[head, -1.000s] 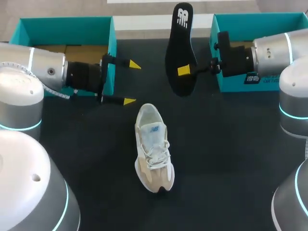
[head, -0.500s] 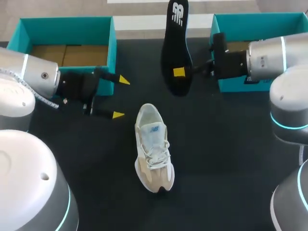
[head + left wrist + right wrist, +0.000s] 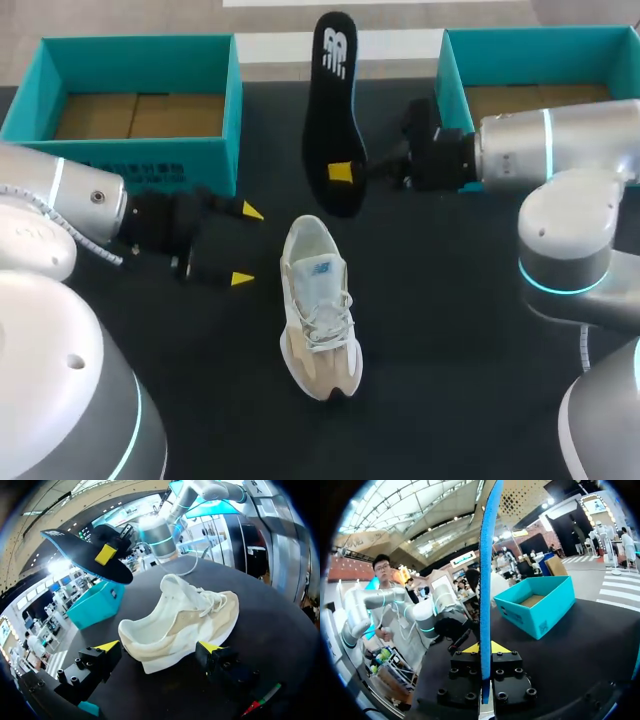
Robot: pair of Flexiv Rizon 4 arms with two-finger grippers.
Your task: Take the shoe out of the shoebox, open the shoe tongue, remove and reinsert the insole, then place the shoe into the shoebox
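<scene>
Table [image 3: 460,330]: dark, flat top, carrying all items below.

Shoe [image 3: 320,310]: white and beige trainer, laced, resting on its sole at the middle of the table; heel toward the far side, toe toward the robot; outside both boxes. In the left wrist view the shoe [image 3: 180,625] lies side-on just ahead of the fingers.

Insole [image 3: 332,110]: black upper face, blue edge; off the table and out of the shoe, above the gap between the two boxes; long axis running away from the robot, its near end just beyond the shoe's heel. In the right wrist view the insole [image 3: 487,555] is edge-on, rising straight up from between the fingers.

Right gripper [image 3: 340,172]: arm enters from the right, forearm level across the near corner of the right shoebox [image 3: 450,80]; fingers clamped on the near end of the insole, one on each face, as the right wrist view [image 3: 485,648] confirms.

Left gripper [image 3: 245,245]: arm enters from the left, low over the table, pointing at the shoe's heel side; fingers spread wide, holding nothing, tips near the shoe but apart from it; same spread in its own view [image 3: 158,647].

Left shoebox [image 3: 225,100]: teal, open, cardboard floor showing; far left of the table.
</scene>
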